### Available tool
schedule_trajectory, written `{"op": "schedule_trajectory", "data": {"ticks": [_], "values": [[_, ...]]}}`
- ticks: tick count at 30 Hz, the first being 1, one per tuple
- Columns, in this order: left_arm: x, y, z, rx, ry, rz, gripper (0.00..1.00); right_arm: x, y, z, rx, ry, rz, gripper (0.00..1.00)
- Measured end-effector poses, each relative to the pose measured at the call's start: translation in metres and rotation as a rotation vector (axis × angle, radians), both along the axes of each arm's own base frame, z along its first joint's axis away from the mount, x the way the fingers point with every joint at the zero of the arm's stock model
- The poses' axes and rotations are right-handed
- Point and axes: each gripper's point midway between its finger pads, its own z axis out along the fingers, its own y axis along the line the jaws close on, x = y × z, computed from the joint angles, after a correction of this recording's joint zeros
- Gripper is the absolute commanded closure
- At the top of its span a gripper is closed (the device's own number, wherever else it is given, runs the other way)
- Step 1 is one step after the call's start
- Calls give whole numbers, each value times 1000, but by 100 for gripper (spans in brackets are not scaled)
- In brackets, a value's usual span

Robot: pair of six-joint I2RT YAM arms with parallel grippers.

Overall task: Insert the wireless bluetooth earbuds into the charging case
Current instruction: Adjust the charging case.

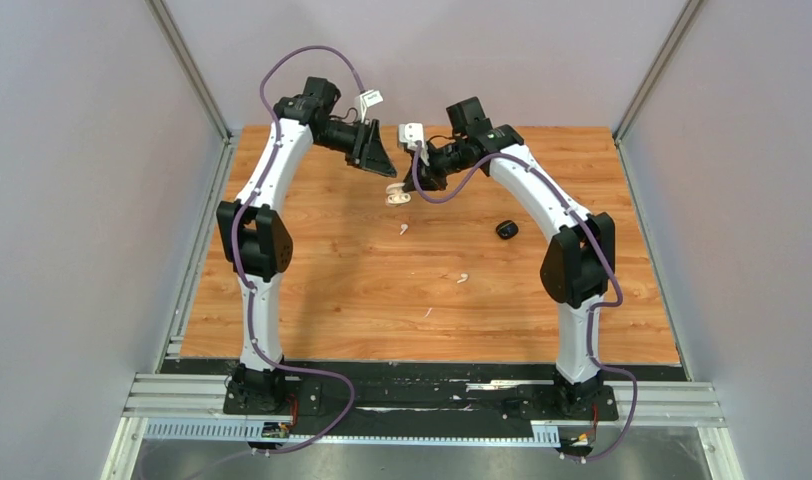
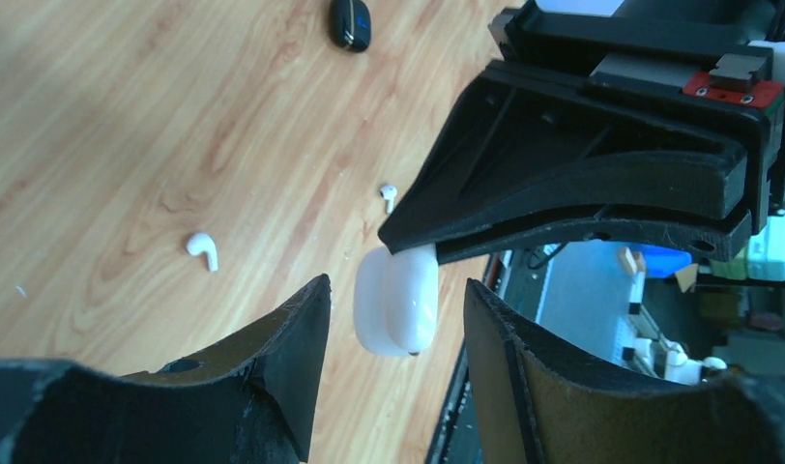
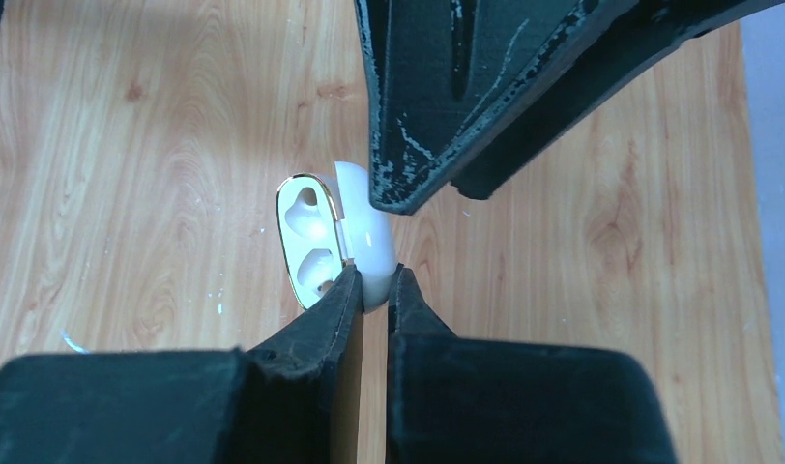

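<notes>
Right gripper (image 3: 374, 280): clamped on the glossy white plastic charging case (image 3: 367, 242), held toward twelve o'clock of the wooden table (image 1: 312, 300); lid swung open, two hollow sockets showing.
Left gripper (image 2: 396, 290): jaws apart, just short of that case.
White short-stemmed earbuds (image 2: 203, 249): two loose on the boards, five to six o'clock of the case.
Black oval case (image 1: 507, 229): four o'clock of it.

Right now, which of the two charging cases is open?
The white case, pinched in the right gripper: it is hinged open, with two empty hollows showing. The black case lies shut on the table, with no gripper on it.
</notes>
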Motion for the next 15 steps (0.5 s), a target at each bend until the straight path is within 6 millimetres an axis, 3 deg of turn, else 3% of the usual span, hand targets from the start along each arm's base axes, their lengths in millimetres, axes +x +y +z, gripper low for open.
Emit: {"op": "schedule_trajectory", "data": {"ticks": [7,15], "values": [[-18,2,-1,1,91,-18,49,2,1,7,-13,-71,15,100],[-24,-2,-2,-16,118,-44,55,2,5,12,-18,-117,32,100]]}}
